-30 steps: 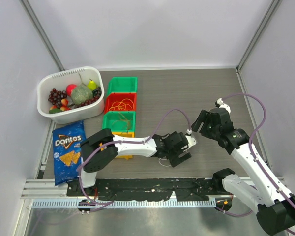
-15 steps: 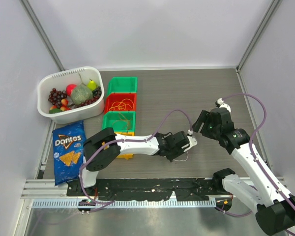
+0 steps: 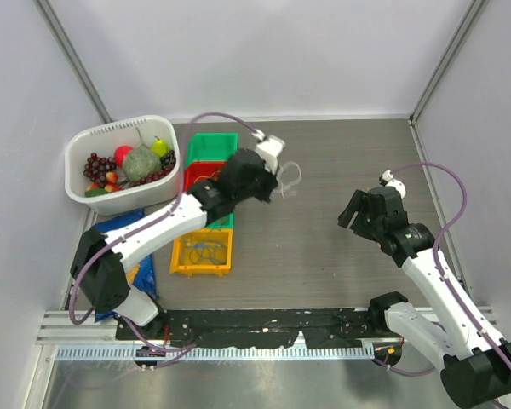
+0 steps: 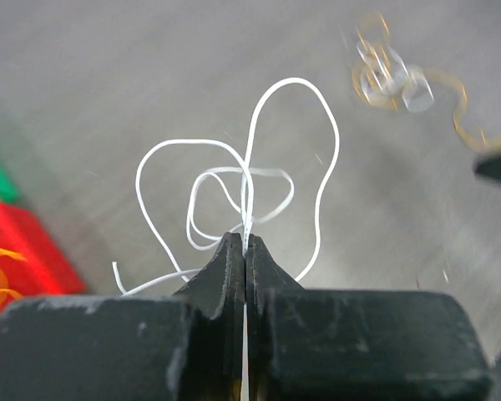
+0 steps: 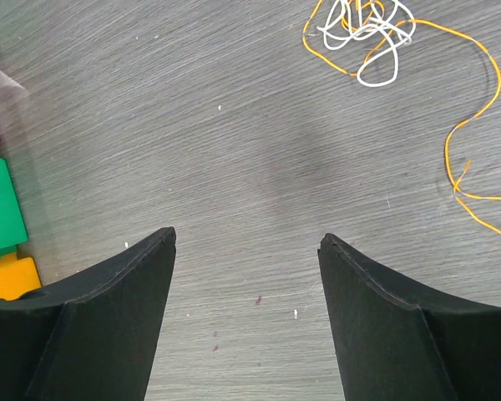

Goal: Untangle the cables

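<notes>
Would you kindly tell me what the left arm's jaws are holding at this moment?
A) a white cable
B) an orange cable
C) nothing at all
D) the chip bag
A: in the left wrist view, the left gripper has its jaws pinched shut on a strand of the looped white cable, which hangs above the table.
</notes>
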Robot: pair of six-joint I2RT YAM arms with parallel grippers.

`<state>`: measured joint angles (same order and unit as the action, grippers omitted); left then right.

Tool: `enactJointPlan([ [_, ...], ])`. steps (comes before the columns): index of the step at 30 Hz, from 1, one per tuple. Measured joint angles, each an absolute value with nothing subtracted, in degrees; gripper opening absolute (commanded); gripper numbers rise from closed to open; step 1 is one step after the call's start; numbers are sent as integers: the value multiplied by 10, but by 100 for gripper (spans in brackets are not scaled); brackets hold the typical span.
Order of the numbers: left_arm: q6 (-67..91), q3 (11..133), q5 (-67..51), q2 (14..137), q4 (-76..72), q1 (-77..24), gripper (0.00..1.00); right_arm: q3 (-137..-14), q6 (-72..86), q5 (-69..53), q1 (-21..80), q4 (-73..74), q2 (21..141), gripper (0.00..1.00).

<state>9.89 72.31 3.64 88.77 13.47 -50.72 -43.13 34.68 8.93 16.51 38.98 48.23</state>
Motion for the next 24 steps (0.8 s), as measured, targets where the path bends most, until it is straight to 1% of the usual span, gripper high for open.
enactJointPlan([
  [2, 110, 737, 46, 872, 113, -463, 0, -431, 348, 89, 164, 388, 482, 74],
  [5, 126, 770, 61, 879, 98, -408, 0, -431, 348, 89, 164, 385, 487, 74],
  [13, 146, 884, 79, 987, 82, -282, 0, -436, 346, 89, 163, 378, 533, 74],
  [17, 146, 941, 94, 1058, 97, -246, 0, -439, 346, 89, 162, 374, 543, 74],
  [20, 152, 992, 122, 1115, 139, -226, 0, -442, 346, 89, 160, 373, 551, 74],
  [24, 165, 1023, 140, 1159, 192, -218, 0, -443, 346, 89, 159, 365, 563, 74],
])
